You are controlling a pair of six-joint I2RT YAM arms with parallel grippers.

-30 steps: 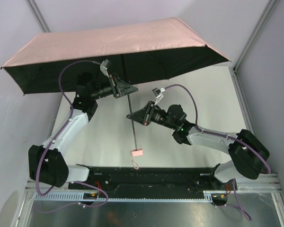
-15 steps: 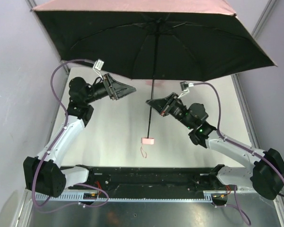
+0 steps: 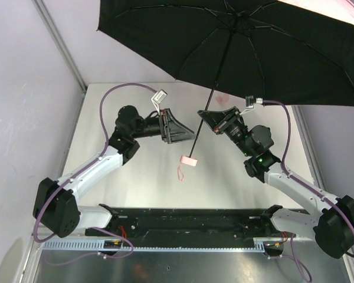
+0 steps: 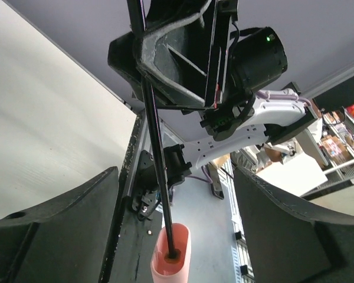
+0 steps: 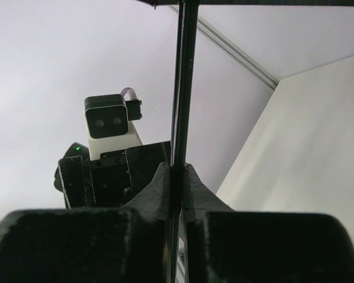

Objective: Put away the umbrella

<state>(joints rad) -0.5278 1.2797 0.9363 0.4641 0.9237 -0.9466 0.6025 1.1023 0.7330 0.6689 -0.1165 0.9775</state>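
Swung open umbrella (image 3: 224, 53) rightward. Clenched right gripper (image 3: 205, 113) on shaft (image 3: 217, 88) to carry it. Released left gripper (image 3: 184, 131) beside handle (image 3: 189, 160).

Robotics lab test cell. Bare white counter (image 3: 141, 188), plain pale enclosure walls (image 3: 23, 88) on aluminium posts (image 3: 58, 41). Slotted cable duct (image 3: 76, 242) along counter's near edge.

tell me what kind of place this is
Likely a robot lab test cell: the left arm and right arm bolted at the edge of a white table, boxed in by plain wall panels on metal posts.
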